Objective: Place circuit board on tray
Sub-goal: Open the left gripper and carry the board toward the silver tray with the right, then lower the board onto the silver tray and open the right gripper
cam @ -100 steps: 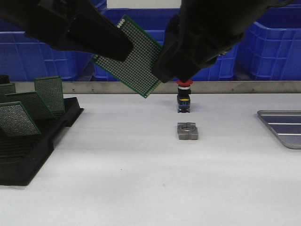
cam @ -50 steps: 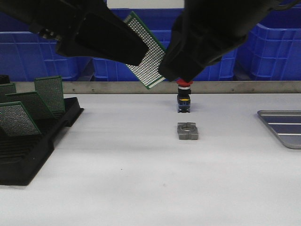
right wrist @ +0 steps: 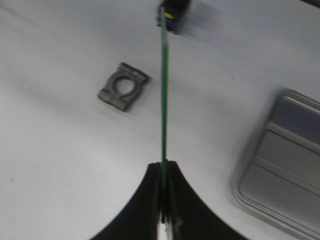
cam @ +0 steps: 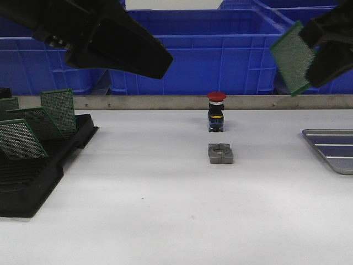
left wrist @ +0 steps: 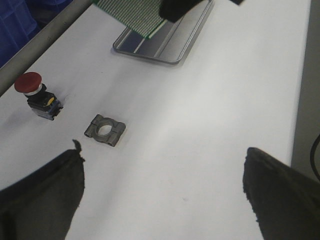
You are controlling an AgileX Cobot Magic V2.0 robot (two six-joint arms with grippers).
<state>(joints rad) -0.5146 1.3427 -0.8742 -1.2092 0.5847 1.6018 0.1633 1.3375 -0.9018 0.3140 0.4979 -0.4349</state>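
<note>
Step in hand: carry. Your right gripper [right wrist: 162, 212] pinches the circuit board [cam: 292, 58] edge-on, high, near the tray [cam: 333, 150]. Left gripper [left wrist: 162, 192] spread, empty; next you need to lower and flatten the board onto the tray.

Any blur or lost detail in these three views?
Front view: sharp, but the right gripper and circuit board are blurred and the left gripper is near-black with no detail. Left wrist view: table crisp, fingers dark and soft-edged. Right wrist view: blurred overall, metal clamp and tray smeared; circuit board seen edge-on.
</note>
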